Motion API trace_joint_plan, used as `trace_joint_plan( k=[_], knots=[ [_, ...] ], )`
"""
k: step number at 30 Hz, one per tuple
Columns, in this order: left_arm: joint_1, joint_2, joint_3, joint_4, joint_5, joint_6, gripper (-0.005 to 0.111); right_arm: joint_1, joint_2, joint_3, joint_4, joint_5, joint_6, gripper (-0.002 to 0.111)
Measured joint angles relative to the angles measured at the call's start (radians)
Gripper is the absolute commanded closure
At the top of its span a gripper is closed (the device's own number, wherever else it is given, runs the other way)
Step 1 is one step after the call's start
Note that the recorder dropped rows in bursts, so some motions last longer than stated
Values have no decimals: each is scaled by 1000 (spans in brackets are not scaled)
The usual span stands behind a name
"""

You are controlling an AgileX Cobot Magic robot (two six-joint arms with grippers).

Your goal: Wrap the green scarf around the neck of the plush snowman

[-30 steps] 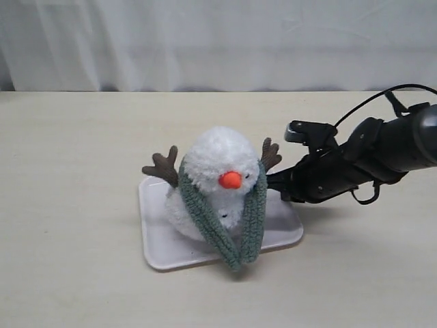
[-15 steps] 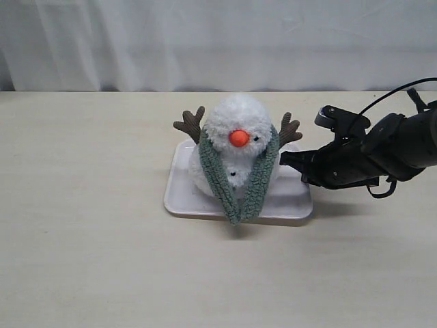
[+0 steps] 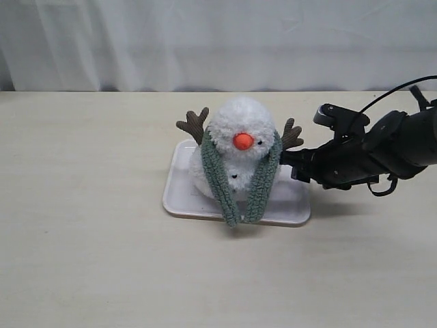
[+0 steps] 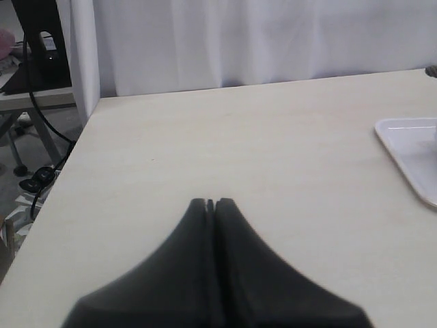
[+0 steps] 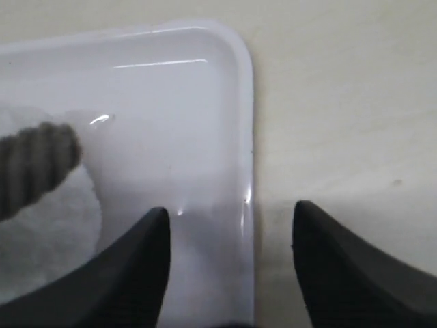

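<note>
As the left wrist camera shows it: the left gripper (image 4: 210,203) hangs over bare table near the left edge, its 2 dark jaws pressed together with nothing between them; it does not show in the exterior view.
Table (image 3: 82,205): pale beige, with a white curtain behind it.
Tray (image 3: 179,205): white, shallow, with rounded corners, lying flat at the table's middle; 1 corner of it shows at the edge of the left wrist view.
Plush snowman (image 3: 235,119): fluffy and white, sitting upright on the tray and facing the exterior camera, with an orange nose (image 3: 243,141) and black dots on its front.
Twig arms: 2, brown, 1 (image 3: 194,124) raised on the left and 1 (image 3: 291,134) on the right.
Green scarf (image 3: 218,181): draped behind the plush snowman's neck (image 3: 235,161), its 2 ends hanging down the front on either side of the nose, uncrossed, narrowing toward each other and reaching the tray's front rim.
Right gripper (image 3: 292,166): low at the tray's right end, just beside the right twig arm.
Right jaws: spread wide and holding nothing; in the right wrist view 1 finger (image 5: 147,253) lies over the tray and the other over the table, with the rim between them; contact with the tray cannot be told.
</note>
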Motion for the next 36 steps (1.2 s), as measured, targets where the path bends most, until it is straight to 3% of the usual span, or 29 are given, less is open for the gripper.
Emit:
trace_joint_plan(
  k=[12, 24, 36],
  knots=[
    [0, 0, 0, 0, 0, 0, 107, 0, -236, 0, 0, 143, -89, 64],
    [0, 0, 0, 0, 0, 0, 107, 0, -558, 3, -5, 272, -166, 103],
    [0, 0, 0, 0, 0, 0, 107, 0, -870, 87, -5, 277, -211, 104]
  ],
)
